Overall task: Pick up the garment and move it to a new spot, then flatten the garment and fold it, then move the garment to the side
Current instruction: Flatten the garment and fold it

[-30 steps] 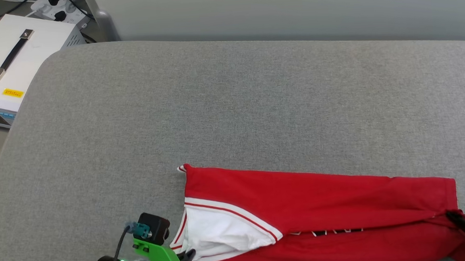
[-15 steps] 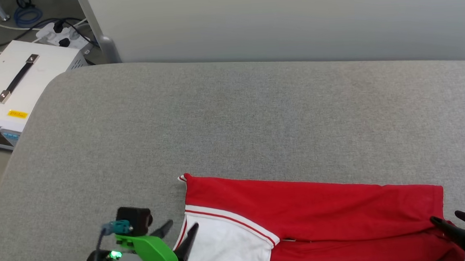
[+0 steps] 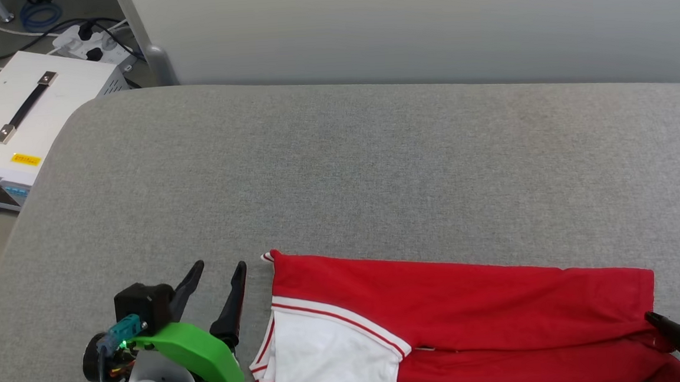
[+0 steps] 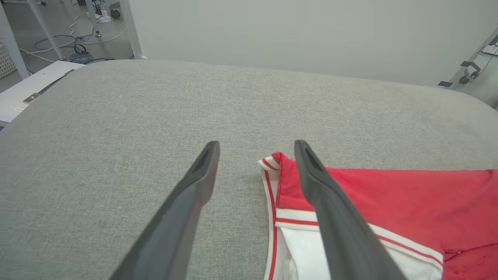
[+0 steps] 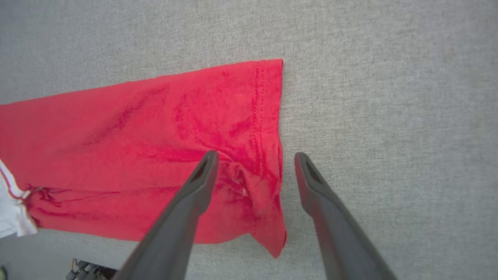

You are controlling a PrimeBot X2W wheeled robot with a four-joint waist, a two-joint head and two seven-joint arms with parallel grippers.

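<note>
The garment [image 3: 459, 302] lies folded into a long red band at the near edge of the grey padded surface [image 3: 339, 173], a white sleeve [image 3: 327, 363] with red-striped trim on its left end. Its lettering is hidden in the fold. My left gripper [image 3: 220, 264] is open just left of the collar corner, touching nothing. In the left wrist view, the left gripper [image 4: 256, 144] has its right finger over the garment [image 4: 389, 198]. My right gripper [image 3: 670, 321] stands open at the hem; in the right wrist view, the right gripper [image 5: 256, 155] straddles the hem edge of the garment [image 5: 155, 128] without pinching it.
A white box with a black handle [image 3: 16, 116] stands on the floor beyond the surface's left edge, with a power strip and cables [image 3: 85, 38] behind it. A pale wall panel [image 3: 424, 26] borders the far side. Bare grey padding stretches beyond the garment.
My left gripper let go of the sleeve edge, opened and moved left off the garment. My right gripper opened off the hem. The head camera has shifted slightly.
</note>
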